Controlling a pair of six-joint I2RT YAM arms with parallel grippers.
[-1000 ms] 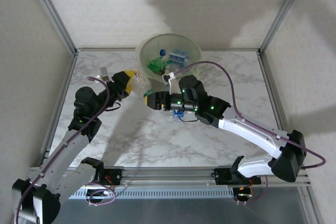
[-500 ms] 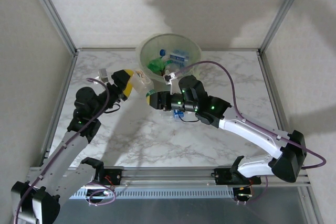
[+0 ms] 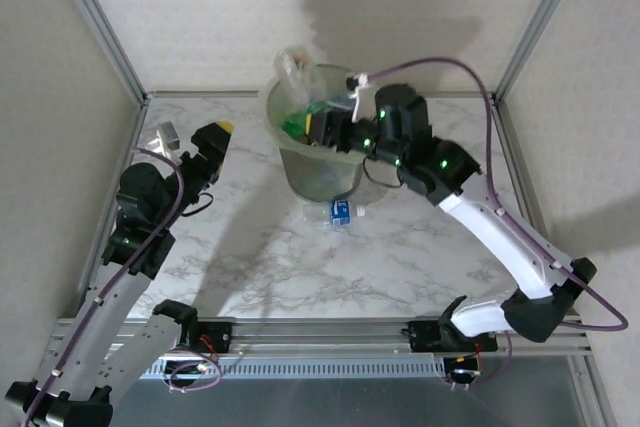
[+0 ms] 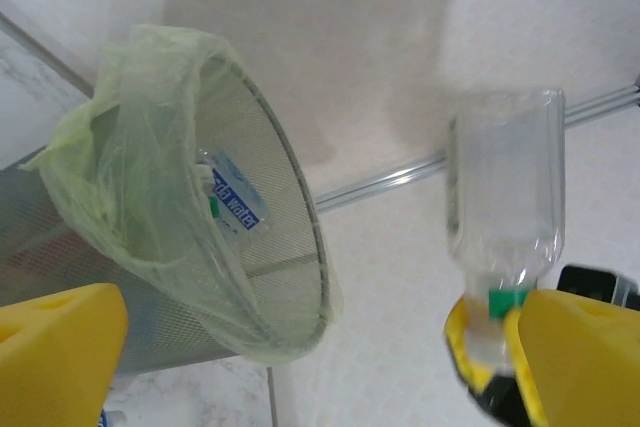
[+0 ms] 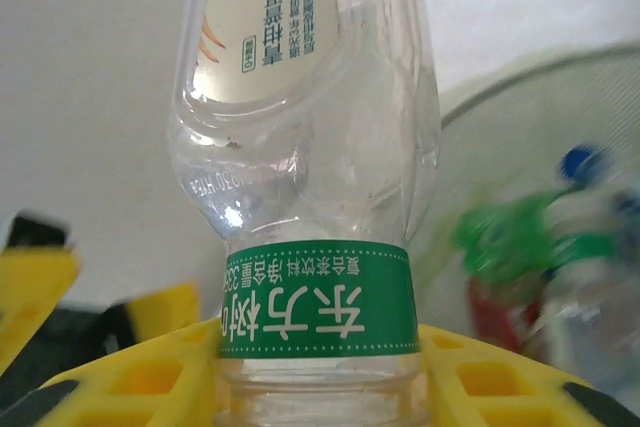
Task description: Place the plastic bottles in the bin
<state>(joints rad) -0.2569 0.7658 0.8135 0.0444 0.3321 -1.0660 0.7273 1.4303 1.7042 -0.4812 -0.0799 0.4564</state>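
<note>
At the left of the marble-patterned table (image 3: pixel 250 257), the left gripper (image 3: pixel 215 137) hangs raised and pointing toward the back wall, its yellow fingers (image 4: pixel 60 347) spread wide apart with nothing between them. It is well short of the bin and touches nothing.

Just right of it stands the round pale-green bin (image 3: pixel 300 172), lined with a thin plastic bag (image 4: pixel 120 157) that flops over the rim. Inside lie a green bottle (image 3: pixel 296 125) and, seen through the left wrist camera, a clear bottle with a blue label (image 4: pixel 238 205) against the wall.

Above the bin's far-left rim, a clear plastic bottle (image 3: pixel 294 67) stands nearly upright. It is inverted, with its wider body on top and a green band (image 5: pixel 318 297) around the narrow lower end.

The right gripper (image 3: pixel 318 127) reaches in over the bin's opening from the right, and its yellow fingers (image 5: pixel 140 387) are clamped on that narrow end just below the green band, holding the clear plastic bottle clear of the rim.

In front of the bin, just beside its base, a small blue-labelled bottle (image 3: pixel 340 211) lies flat on the table.
</note>
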